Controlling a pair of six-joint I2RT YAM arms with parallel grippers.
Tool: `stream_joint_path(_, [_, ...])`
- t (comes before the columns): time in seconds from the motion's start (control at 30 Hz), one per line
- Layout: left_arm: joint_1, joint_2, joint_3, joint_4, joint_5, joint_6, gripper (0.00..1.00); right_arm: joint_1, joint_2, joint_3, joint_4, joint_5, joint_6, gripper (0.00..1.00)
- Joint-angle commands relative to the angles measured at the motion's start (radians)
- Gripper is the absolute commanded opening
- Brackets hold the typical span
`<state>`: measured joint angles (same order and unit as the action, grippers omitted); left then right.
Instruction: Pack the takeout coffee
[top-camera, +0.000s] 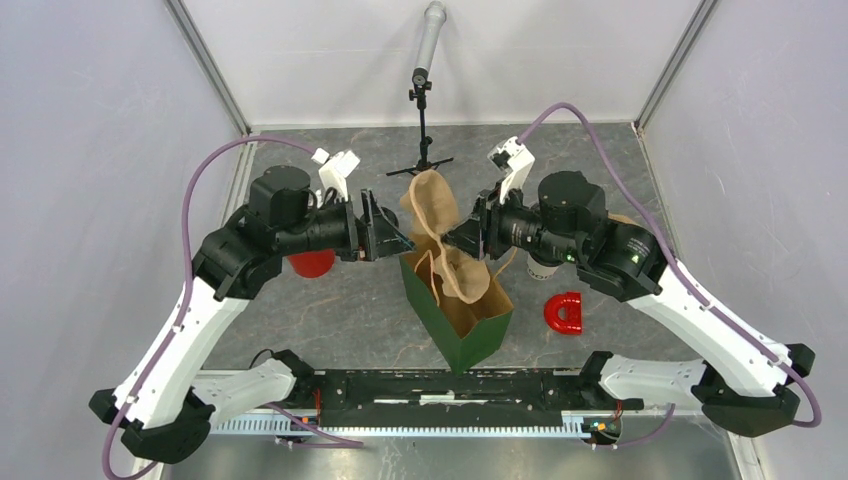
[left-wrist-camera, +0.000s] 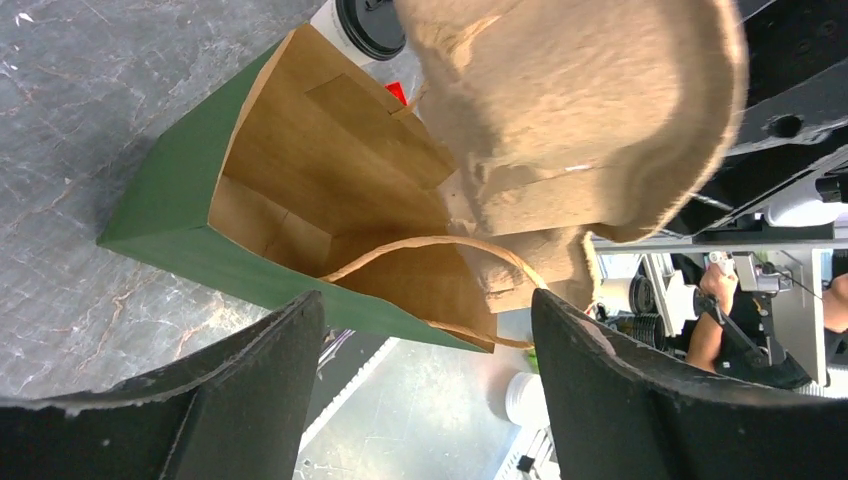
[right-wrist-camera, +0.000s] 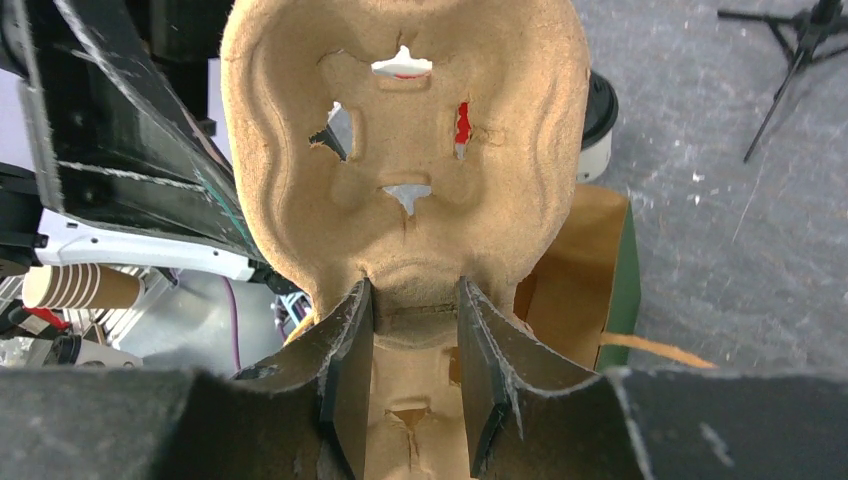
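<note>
The takeout coffee (top-camera: 543, 268), a cream cup with a black lid (left-wrist-camera: 368, 25), stands on the table right of the green paper bag (top-camera: 470, 340), partly under my right arm. The right wrist view shows another black-lidded cup (right-wrist-camera: 597, 130) behind the carrier. My right gripper (right-wrist-camera: 413, 290) is shut on the middle ridge of the brown cardboard cup carrier (right-wrist-camera: 400, 130), holding it upright over the bag's open mouth (left-wrist-camera: 300, 180). My left gripper (left-wrist-camera: 428, 300) is open beside the bag's near rim and handle, with nothing between its fingers. The two grippers (top-camera: 395, 238) (top-camera: 465, 238) face each other across the carrier (top-camera: 432, 205).
A red cup (top-camera: 312, 262) sits mostly hidden under my left arm. A red U-shaped piece (top-camera: 565, 313) lies right of the bag. A microphone stand (top-camera: 425, 120) rises at the back centre. Side walls close in the table.
</note>
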<state>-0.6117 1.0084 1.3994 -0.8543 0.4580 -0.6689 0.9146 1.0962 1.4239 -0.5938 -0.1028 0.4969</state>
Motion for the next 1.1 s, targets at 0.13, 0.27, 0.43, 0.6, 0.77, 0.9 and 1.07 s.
stream_joint_path(0.13, [0.003,0.029,-0.044,-0.066,-0.115,-0.034,0.76,0.057,0.003,0.015,-0.073,0.084,0.066,0.36])
stream_joint_path(0.27, [0.003,0.042,-0.04,-0.035,-0.156,-0.024,0.76,0.081,0.014,0.028,-0.12,0.128,0.069,0.35])
stream_joint_path(0.43, [0.002,0.06,-0.07,-0.029,-0.226,-0.035,0.72,0.107,0.033,0.043,-0.184,0.164,0.066,0.35])
stream_joint_path(0.6, [0.003,0.078,-0.086,-0.011,-0.267,0.003,0.72,0.128,0.044,0.045,-0.205,0.201,0.066,0.35])
stream_joint_path(0.77, [0.004,0.102,-0.082,-0.005,-0.294,0.039,0.71,0.132,0.065,0.069,-0.255,0.22,0.052,0.35])
stream_joint_path(0.9, [0.004,0.114,-0.089,0.0,-0.295,0.046,0.69,0.139,0.093,0.098,-0.317,0.229,0.028,0.36])
stream_joint_path(1.07, [0.003,0.107,-0.115,0.043,-0.276,0.044,0.64,0.153,0.118,0.115,-0.361,0.247,0.003,0.36])
